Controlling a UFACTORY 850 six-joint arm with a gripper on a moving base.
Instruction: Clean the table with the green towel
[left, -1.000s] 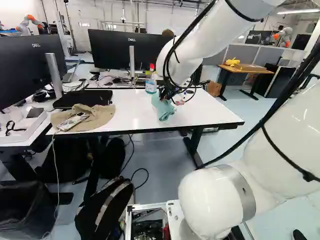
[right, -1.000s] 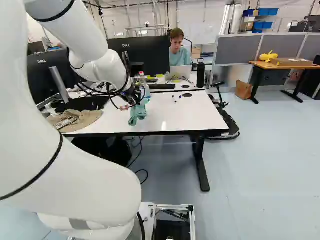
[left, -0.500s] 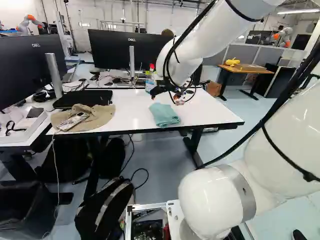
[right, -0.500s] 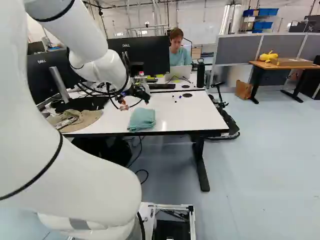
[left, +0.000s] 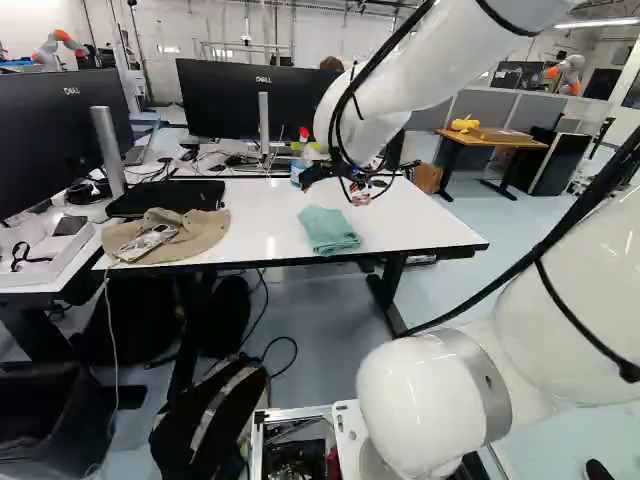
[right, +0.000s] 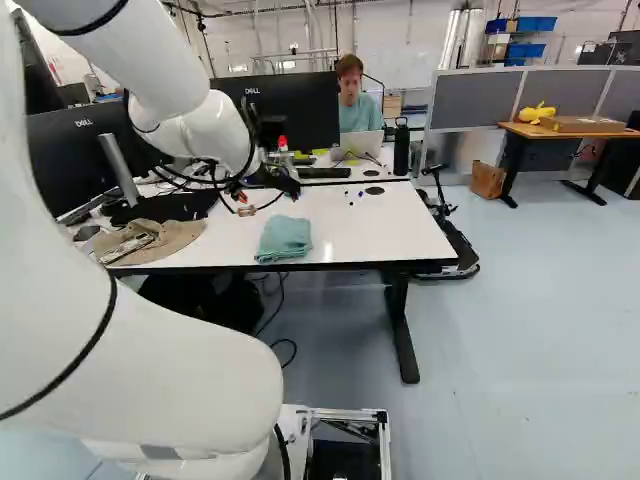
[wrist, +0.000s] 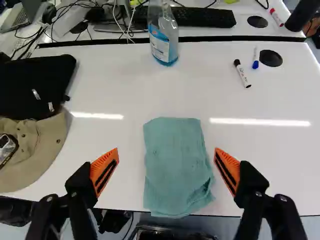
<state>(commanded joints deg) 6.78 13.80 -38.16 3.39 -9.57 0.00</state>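
Observation:
Wide apart stand the two orange-padded fingers of my gripper (left: 350, 180), above the far half of the table in the left base view. Beneath them the green towel (left: 328, 230) lies folded into a flat rectangle at the table's near edge. From the wrist, my open gripper (wrist: 166, 151) spans the towel (wrist: 176, 167), one finger to each side of it, with nothing held. The white table (wrist: 120, 85) bears the towel directly.
A spray bottle (wrist: 164, 37) with blue liquid stands near the far edge. Two markers (wrist: 242, 73) lie beside a round grommet. A beige hat (left: 185, 235) with a phone on it and a black case (left: 165, 198) lie at one side. Monitors (left: 250, 100) rise behind.
The gripper, earlier closed on the bunched towel, has opened and let it go; the towel now lies flat. The arm has risen a little off it. The base has not moved.

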